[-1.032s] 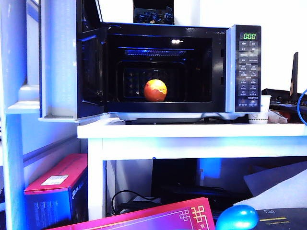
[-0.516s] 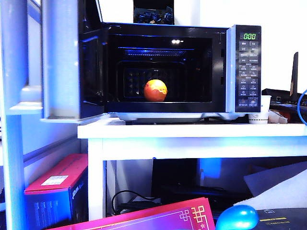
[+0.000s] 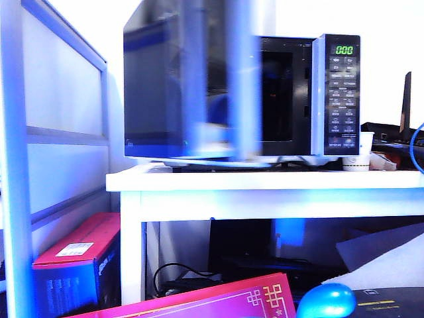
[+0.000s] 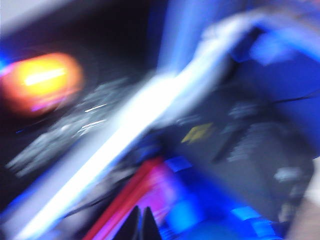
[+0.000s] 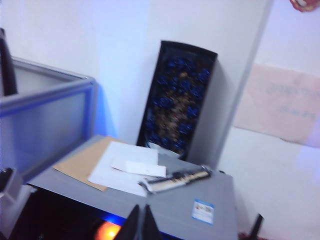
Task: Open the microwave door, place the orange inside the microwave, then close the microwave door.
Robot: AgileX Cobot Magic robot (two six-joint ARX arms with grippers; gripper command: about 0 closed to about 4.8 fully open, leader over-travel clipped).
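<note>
The microwave (image 3: 285,99) stands on the white desk (image 3: 265,182). Its door (image 3: 189,89), a blur across the front, hangs partway shut, so closing is the step in hand. The orange (image 4: 40,82) lies inside the microwave. The left pincer (image 4: 140,224) and right pincer (image 5: 140,221) are both clenched, empty. Next, press the door home until it latches.

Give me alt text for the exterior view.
The microwave door, motion-blurred, stands partway across the black microwave on a white table. A red box and shiny blue egg sit below; no gripper shows.
</note>
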